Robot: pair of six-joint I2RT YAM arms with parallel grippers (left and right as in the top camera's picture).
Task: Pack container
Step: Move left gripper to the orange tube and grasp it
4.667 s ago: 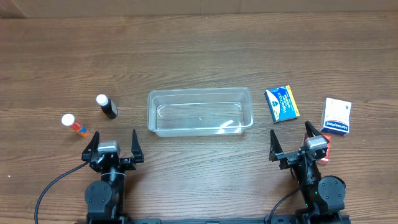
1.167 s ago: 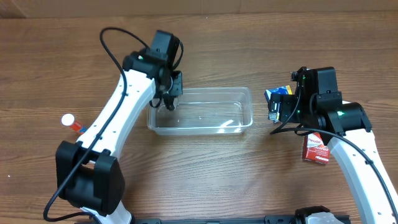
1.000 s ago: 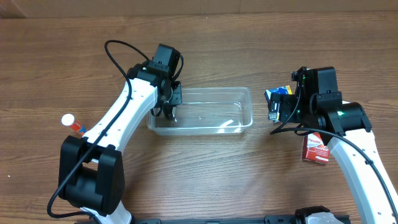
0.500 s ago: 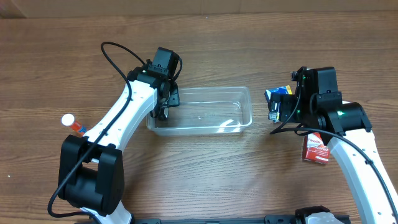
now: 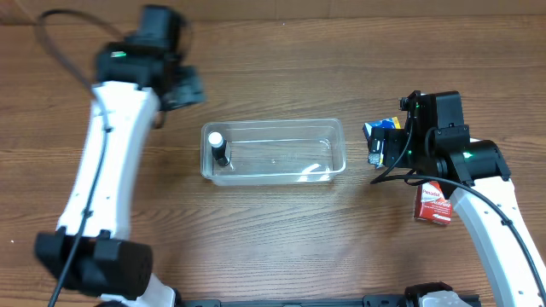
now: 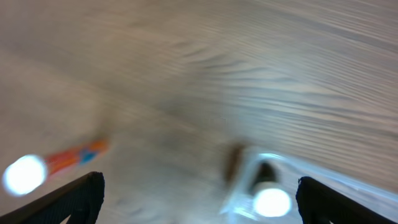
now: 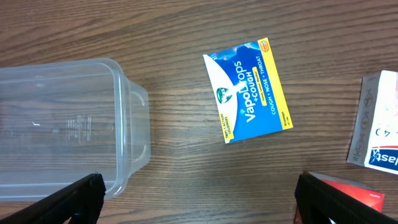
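Mid-desk [image 5: 273, 247]: the clear container [image 5: 273, 125], long sides running left to right in the overhead view. Holds one dark bottle with a white cap [image 5: 219, 147], at the left end and close to the left wall.

Left hand [image 5: 189, 87]: up beyond the container's far-left corner, well apart from it, blurred from overhead. In the left wrist view, fingers [image 6: 78, 196] spread wide with nothing between them, so open and empty. Below, in that same blurred view, the white cap inside the container's corner. Off to the left on the wood, an orange bottle with a white cap [image 6: 62, 163], too smeared for more detail.

Right hand [image 5: 378, 152]: hangs just past the container's right end, above a blue box [image 7: 252, 90] lying flat on the desk, apart from the container. Fingers [image 7: 81, 196] wide apart, gripping nothing. Further right, a white box [image 7: 379, 127] cut off by the picture's edge. Nearer the robot, a red box [image 5: 435, 207], partly under the right arm.
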